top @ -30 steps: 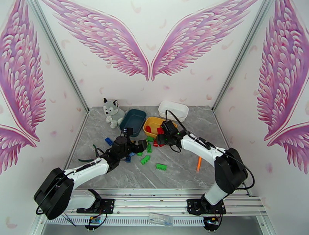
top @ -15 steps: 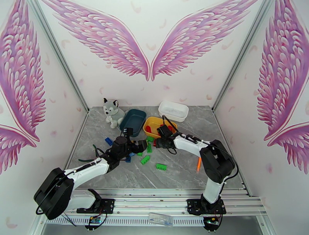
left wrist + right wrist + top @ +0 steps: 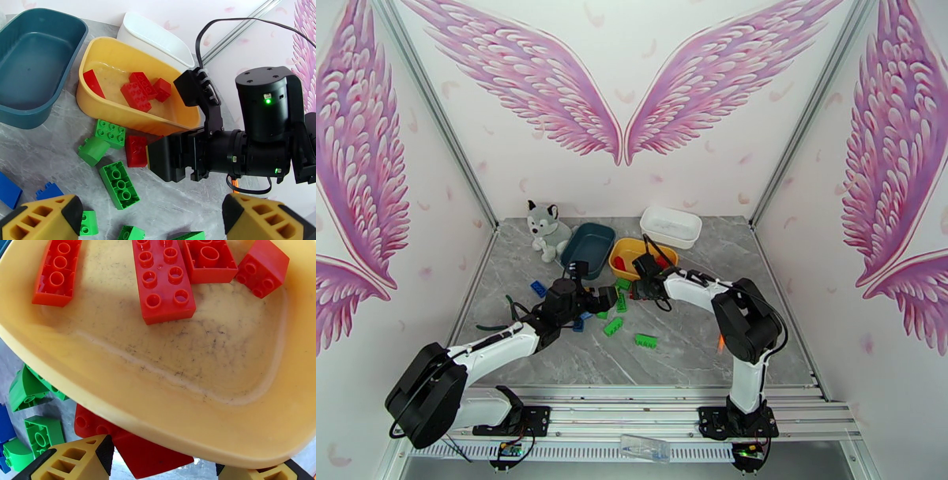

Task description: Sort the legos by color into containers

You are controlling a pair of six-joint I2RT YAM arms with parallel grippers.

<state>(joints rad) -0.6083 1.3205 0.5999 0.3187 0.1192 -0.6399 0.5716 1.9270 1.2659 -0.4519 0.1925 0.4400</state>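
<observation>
Nearest, the left pincer (image 3: 152,215) is held low over the counter (image 3: 177,209) with its jaws wide apart and nothing between them, above loose green bricks (image 3: 118,184) and blue bricks (image 3: 10,190) not yet sorted. Beyond, the right pincer (image 3: 165,461) is set at a red brick (image 3: 152,456) lying against the near wall of the yellow tub (image 3: 158,398). Its jaws are apart on either side of the brick, and no firm grip can be made out. The step in hand is judged to be the picking of this brick. Next, the jaws would need to be closed on it, and it lifted over the wall without the tub being pushed, then dropped among the 4 red bricks (image 3: 164,279) already inside. Farther off, the teal tub (image 3: 23,114) is seen with nothing in it. The white tub's (image 3: 158,41) inside is hidden by its wall, and part of the red brick is covered by the yellow tub's rim.
</observation>
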